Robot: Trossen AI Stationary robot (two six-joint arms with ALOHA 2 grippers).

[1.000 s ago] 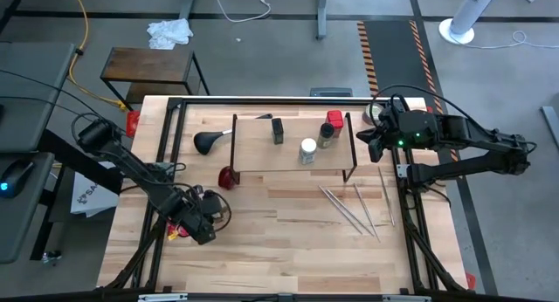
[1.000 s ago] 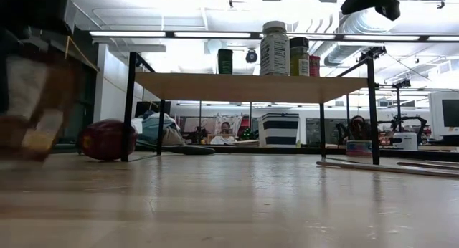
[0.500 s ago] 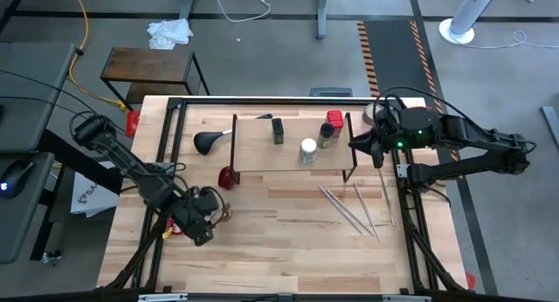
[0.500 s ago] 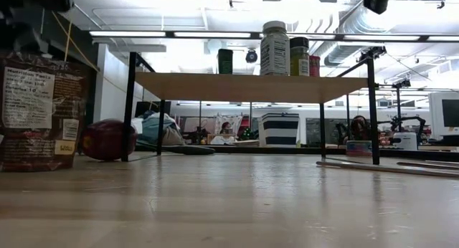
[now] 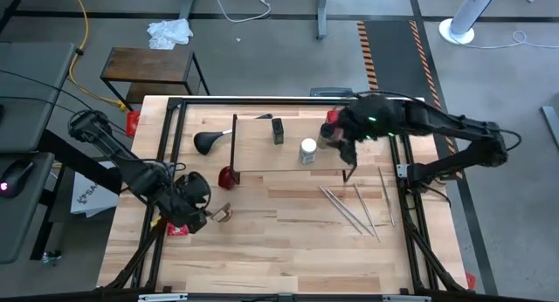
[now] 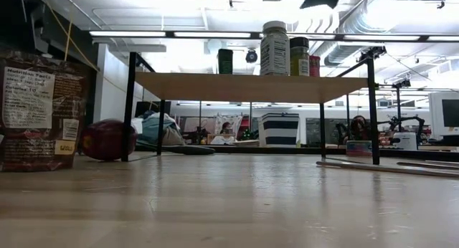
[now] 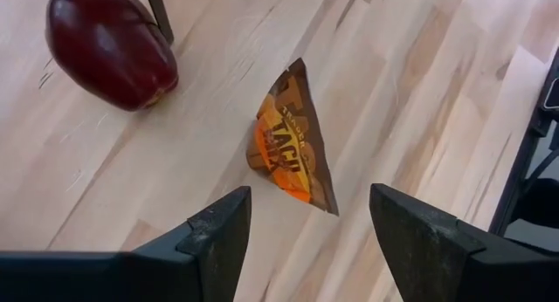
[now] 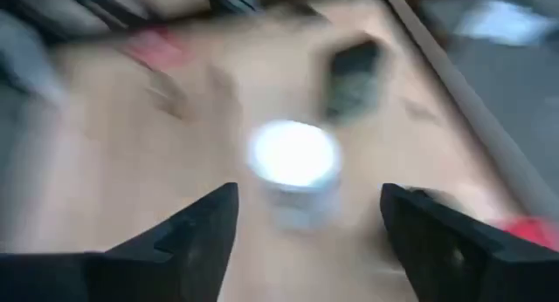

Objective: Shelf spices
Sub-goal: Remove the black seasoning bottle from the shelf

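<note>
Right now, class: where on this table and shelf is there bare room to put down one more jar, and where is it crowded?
Free: the shelf's left half, left of the dark jar; the tabletop in front, between the packet and the sticks. Crowded: the shelf's right end, where the white-capped jar and red-capped jar cluster under the right gripper.

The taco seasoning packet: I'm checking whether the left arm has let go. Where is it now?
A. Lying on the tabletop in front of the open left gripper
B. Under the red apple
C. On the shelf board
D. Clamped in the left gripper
A: the taco seasoning packet lies free on the tabletop, ahead of the left gripper, whose fingers are spread apart.
</note>
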